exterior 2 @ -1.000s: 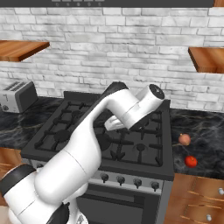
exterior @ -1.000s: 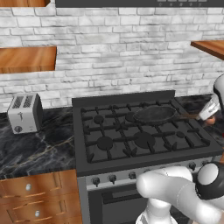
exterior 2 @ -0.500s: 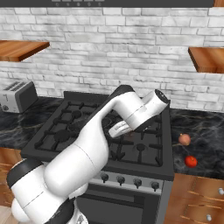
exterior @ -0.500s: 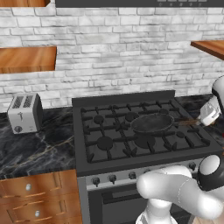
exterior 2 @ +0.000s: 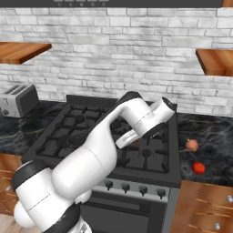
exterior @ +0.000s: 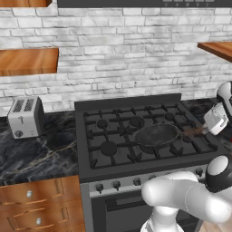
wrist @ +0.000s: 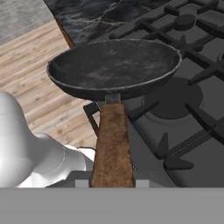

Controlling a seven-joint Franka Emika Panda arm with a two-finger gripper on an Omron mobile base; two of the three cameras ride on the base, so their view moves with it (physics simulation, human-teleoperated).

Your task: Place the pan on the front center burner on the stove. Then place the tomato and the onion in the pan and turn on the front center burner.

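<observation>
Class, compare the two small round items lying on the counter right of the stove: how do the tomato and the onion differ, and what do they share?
Colour: the tomato is bright, glossy red; the onion is pale pinkish-tan. Position: the tomato lies nearer the counter's front edge, the onion farther back, slightly closer to the stove. They lie apart, not touching. Shared: both are small balls of similar size on the dark marble counter, neither yet in the pan.

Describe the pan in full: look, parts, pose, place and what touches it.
The pan is round, shallow and dark grey, with a mottled, empty inside and a straight brown wooden handle joined by a short metal neck. It is held tilted over the stove's front grates. The hand is shut on the handle's end.
</observation>
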